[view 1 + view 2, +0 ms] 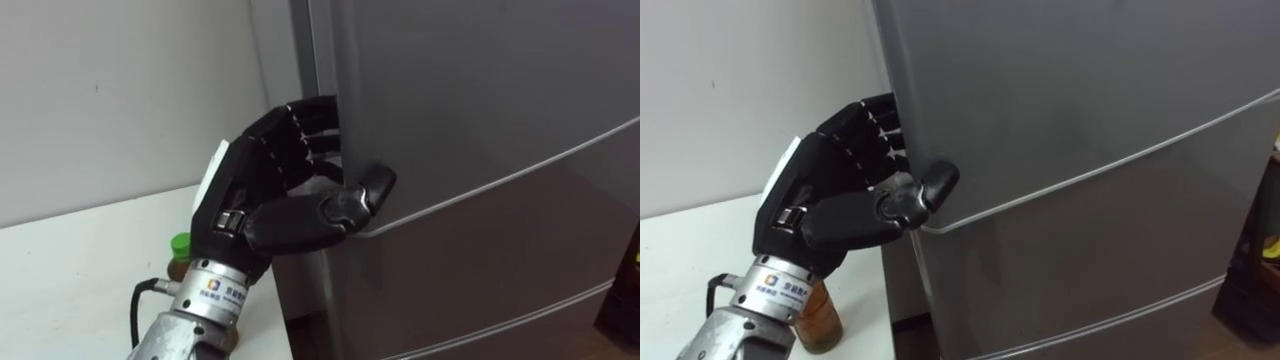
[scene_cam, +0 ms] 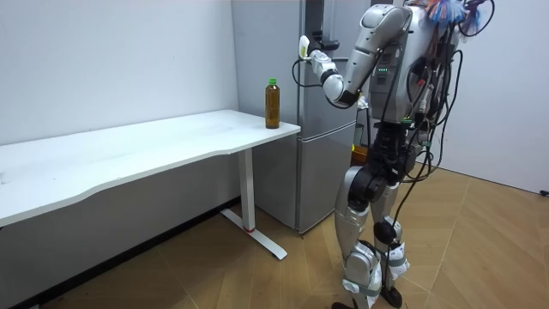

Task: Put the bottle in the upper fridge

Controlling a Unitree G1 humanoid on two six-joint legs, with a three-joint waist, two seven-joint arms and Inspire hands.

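- Left hand (image 1: 265, 190) at upper fridge door (image 1: 480, 90): fingers (image 1: 305, 125) hooked round its left edge, thumb pressed on the front.
- Bottle (image 2: 273, 103) upright on tabletop (image 2: 154, 146) corner, just beside the fridge (image 2: 319, 172).

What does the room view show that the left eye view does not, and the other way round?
Room view: the wooden floor, the legs under the table and the robot standing before the fridge. Left eye view: close up, the left robot hand curling round the edge of the fridge door, thumb on the front. Both: the bottle on the table, the robot hand and the fridge.
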